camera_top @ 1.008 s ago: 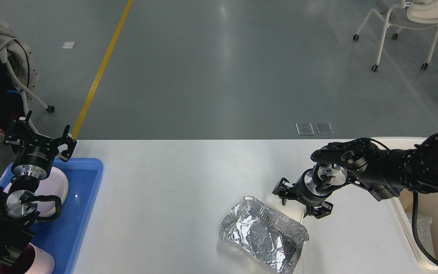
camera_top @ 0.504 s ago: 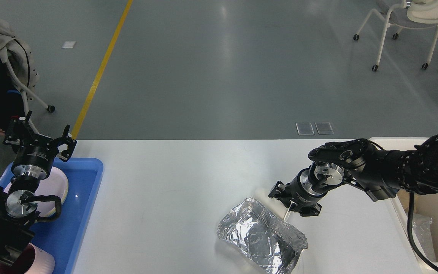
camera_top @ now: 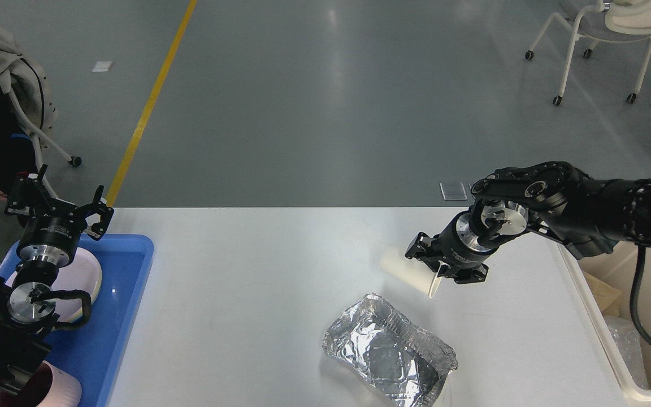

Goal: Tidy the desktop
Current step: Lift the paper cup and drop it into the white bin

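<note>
While the right tool [camera_top: 437,270] grips a white cup [camera_top: 407,273] by its rim, tipped on its side above the counter [camera_top: 257,271], likely bound for the bin [camera_top: 602,339] at right, the crumpled foil tray [camera_top: 387,350] lies on the counter, near its front edge. Left tool [camera_top: 57,200] hangs open and empty over the blue tray [camera_top: 127,294], which holds a plate [camera_top: 79,277]. Bin contents are cut off; the right fingertips are hard to make out against the cup.

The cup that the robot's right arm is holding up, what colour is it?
Cream white. The cup, gripped in the right end effector, shows plainly in the head view.
</note>
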